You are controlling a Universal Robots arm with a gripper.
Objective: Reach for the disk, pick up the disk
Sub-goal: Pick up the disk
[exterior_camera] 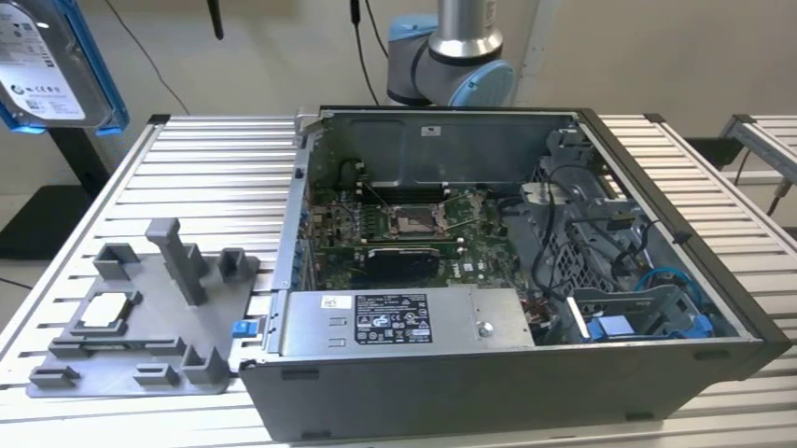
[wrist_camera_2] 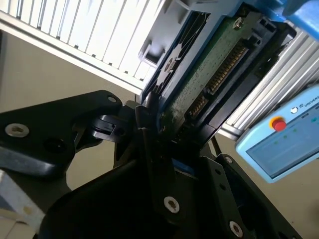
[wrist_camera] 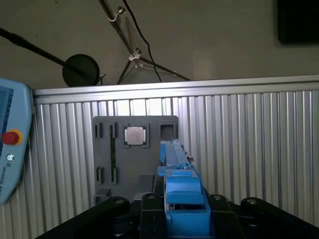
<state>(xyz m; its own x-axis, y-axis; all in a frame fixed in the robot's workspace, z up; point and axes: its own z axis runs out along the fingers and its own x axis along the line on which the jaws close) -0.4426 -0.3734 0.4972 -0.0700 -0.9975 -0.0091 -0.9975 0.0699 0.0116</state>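
Tool [wrist_camera_2: 158, 130] seemingly gripping disk [wrist_camera_2: 212, 64], above table [wrist_camera: 249, 129]

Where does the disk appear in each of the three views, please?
Exterior view: the disk sits high at the exterior view's left, label showing.
Second wrist view: the disk shows its green circuit-board face.
First wrist view: the disk is edge-on, blue rail toward the camera.
Shared landmark: the ribbed metal table, in all three.

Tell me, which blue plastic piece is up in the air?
The disk at the exterior view's upper left: blue rails around a white-labelled drive, gripped by the hand. The other blue bracket sits low inside the open computer case.
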